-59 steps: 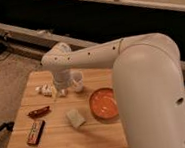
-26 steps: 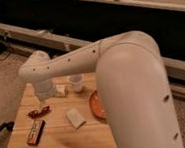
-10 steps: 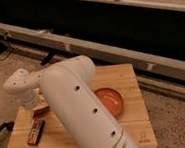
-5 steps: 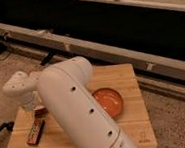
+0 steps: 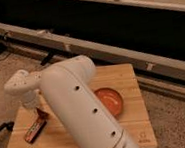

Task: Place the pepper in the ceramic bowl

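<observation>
The 1 white arm (image 5: pixel 82 110) fills the middle of the view and reaches toward 9 o'clock over the wooden table (image 5: pixel 129 82). Its wrist ends above the left part of the table, and the gripper (image 5: pixel 33 106) hangs there, pointing down, low over the wood. The wrist covers most of it, so it is not possible to see if it is apart or clamped on something.

The pepper (image 5: pixel 42 114) is between the gripper's fingers, sticking out below at about 4 o'clock. It shows only as a small dark red shape, and whether the gripper touches it is not clear.

The bar (image 5: pixel 35 130), dark with red, lies flat at 7 o'clock from the pepper, near the left front edge of the table.

The bowl (image 5: pixel 111 100) stands at 3 o'clock from the pepper, well apart from it, and the arm hides its left side. Only the orange inside shows in it.
</observation>
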Robot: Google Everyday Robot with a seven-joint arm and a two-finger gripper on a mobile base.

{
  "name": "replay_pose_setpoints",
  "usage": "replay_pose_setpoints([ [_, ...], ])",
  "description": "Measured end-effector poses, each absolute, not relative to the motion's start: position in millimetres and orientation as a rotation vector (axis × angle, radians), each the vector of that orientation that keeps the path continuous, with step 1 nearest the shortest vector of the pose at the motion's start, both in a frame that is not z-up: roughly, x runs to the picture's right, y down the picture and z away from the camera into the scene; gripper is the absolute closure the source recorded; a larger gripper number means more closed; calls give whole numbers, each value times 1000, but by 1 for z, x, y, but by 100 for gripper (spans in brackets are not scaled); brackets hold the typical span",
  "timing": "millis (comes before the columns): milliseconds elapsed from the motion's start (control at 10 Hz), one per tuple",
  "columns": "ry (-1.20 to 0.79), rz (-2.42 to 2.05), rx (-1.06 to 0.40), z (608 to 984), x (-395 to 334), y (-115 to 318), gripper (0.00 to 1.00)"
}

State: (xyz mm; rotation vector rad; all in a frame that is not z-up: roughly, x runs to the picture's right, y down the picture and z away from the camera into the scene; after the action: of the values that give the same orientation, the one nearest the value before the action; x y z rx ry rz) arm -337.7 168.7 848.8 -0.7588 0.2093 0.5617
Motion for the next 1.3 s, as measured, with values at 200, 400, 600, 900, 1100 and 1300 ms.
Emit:
replay_pose_setpoints([
  [200,179,574,-755,834,-336,157,100],
  [400,143,606,-745,806,-323,130,100],
  [600,118,643,-731,776,-299,103,100],
  [900,151,725,-716,754,-233,90,100],
  [1100,204,820,-721,754,-173,91,100],
  [1300,253,922,-738,759,-124,94,100],
])
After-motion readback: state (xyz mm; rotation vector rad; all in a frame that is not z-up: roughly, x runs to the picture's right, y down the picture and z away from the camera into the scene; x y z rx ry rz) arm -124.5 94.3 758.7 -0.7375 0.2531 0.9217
